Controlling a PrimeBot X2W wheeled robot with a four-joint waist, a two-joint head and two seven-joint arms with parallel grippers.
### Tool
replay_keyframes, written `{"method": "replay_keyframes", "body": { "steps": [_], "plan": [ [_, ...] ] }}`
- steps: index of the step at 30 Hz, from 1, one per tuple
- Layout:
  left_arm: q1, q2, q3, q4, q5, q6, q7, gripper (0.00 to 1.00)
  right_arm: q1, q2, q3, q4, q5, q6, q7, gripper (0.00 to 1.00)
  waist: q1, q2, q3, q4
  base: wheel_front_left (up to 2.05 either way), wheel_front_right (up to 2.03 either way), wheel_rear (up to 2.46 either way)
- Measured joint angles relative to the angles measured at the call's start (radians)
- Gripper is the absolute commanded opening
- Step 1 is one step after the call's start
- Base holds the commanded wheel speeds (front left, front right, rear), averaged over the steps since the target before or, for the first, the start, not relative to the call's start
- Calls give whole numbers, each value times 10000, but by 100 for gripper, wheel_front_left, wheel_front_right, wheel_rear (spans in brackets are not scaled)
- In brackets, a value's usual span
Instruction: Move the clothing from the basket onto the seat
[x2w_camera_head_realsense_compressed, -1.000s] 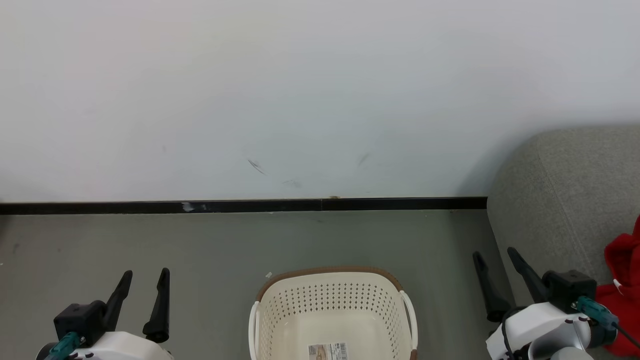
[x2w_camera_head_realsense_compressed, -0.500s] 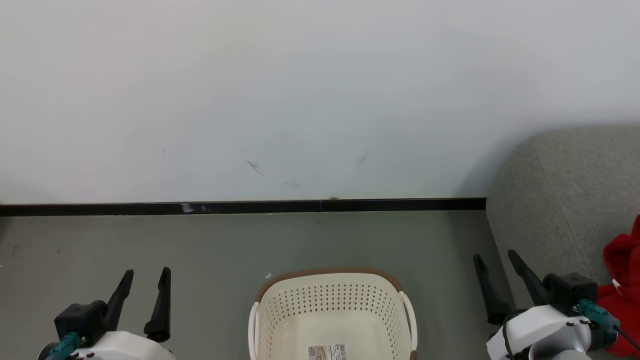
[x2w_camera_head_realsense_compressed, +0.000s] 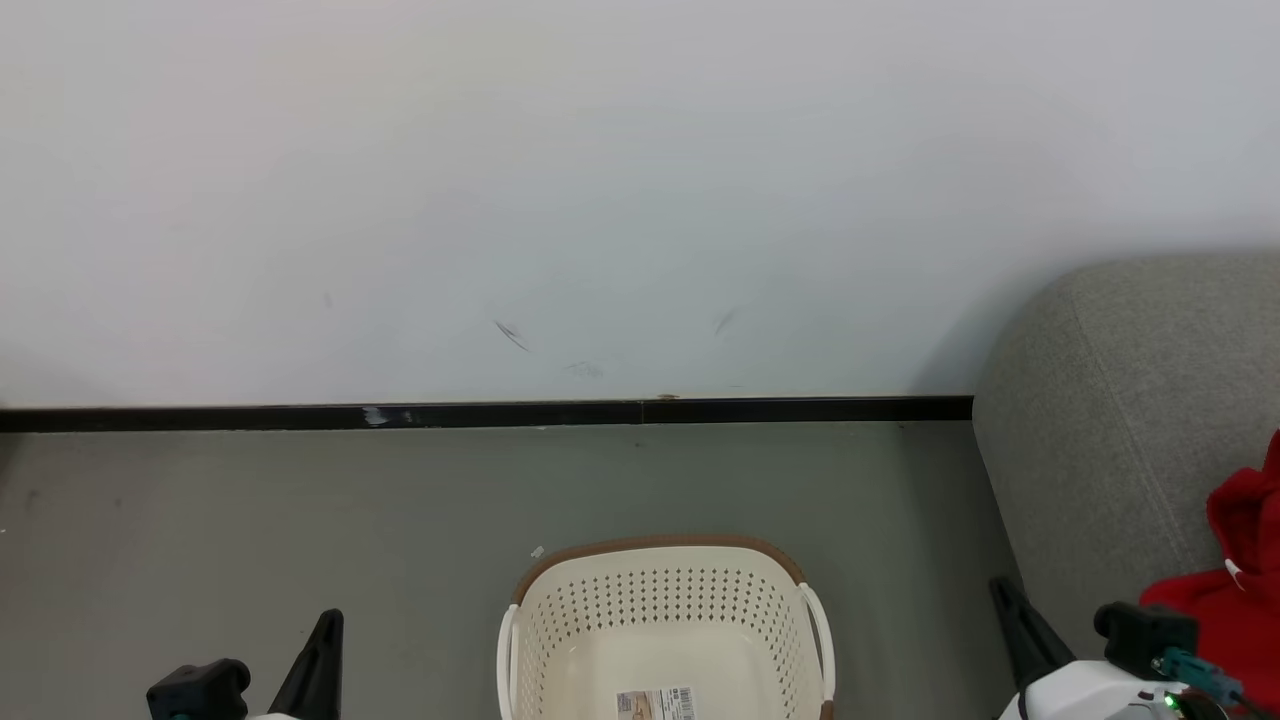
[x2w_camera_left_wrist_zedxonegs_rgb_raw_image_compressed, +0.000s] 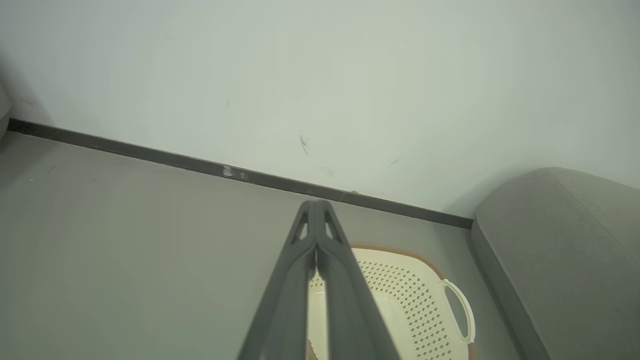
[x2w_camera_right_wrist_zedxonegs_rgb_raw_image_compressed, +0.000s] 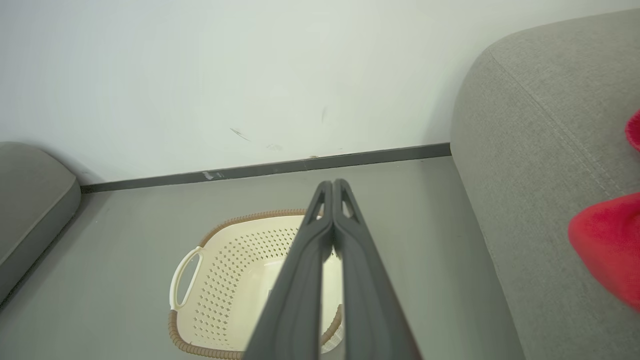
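Observation:
The cream basket (x2w_camera_head_realsense_compressed: 660, 600) with its brown rim stands on the floor at the bottom centre; the part of its floor in view holds just a label sticker. Red clothing (x2w_camera_head_realsense_compressed: 1235, 590) lies on the grey seat (x2w_camera_head_realsense_compressed: 1120, 420) at the right edge. My left gripper (x2w_camera_head_realsense_compressed: 330, 625) is low at the lower left, left of the basket. In the left wrist view my left gripper (x2w_camera_left_wrist_zedxonegs_rgb_raw_image_compressed: 316, 205) is shut with nothing in it, above the basket (x2w_camera_left_wrist_zedxonegs_rgb_raw_image_compressed: 400, 295). My right gripper (x2w_camera_right_wrist_zedxonegs_rgb_raw_image_compressed: 333, 185) is shut and empty too, between the basket (x2w_camera_right_wrist_zedxonegs_rgb_raw_image_compressed: 235, 255) and the seat (x2w_camera_right_wrist_zedxonegs_rgb_raw_image_compressed: 540, 150) with the clothing (x2w_camera_right_wrist_zedxonegs_rgb_raw_image_compressed: 607, 240). It also appears in the head view as the right gripper (x2w_camera_head_realsense_compressed: 1003, 597).
A white wall with a black baseboard (x2w_camera_head_realsense_compressed: 480, 413) runs behind the basket. Grey floor (x2w_camera_head_realsense_compressed: 250, 520) spreads to the left. A second grey cushion (x2w_camera_right_wrist_zedxonegs_rgb_raw_image_compressed: 30, 200) sits at the far left in the right wrist view.
Both grippers have gone from open to shut. Both have sunk lower toward the bottom edge of the head view. The basket and the clothing have stayed put.

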Motion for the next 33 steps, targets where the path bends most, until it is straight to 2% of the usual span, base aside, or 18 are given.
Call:
{"method": "replay_keyframes", "body": {
  "steps": [13,28,33],
  "plan": [
    [-15,-230,477,2,-1271,-240,445,0,-334,-4,-395,173,2067,0,769,0,12,0,31,-78,0,0,0],
    [-23,-435,1091,-73,-2736,-512,991,0,-383,-10,-648,79,4305,-2,1465,0,136,0,46,-315,0,0,0],
    [-24,-535,1244,-123,-3145,-593,1093,0,-383,-13,-683,6,4907,-2,1618,0,162,0,38,-373,0,0,0]
  ]
}}
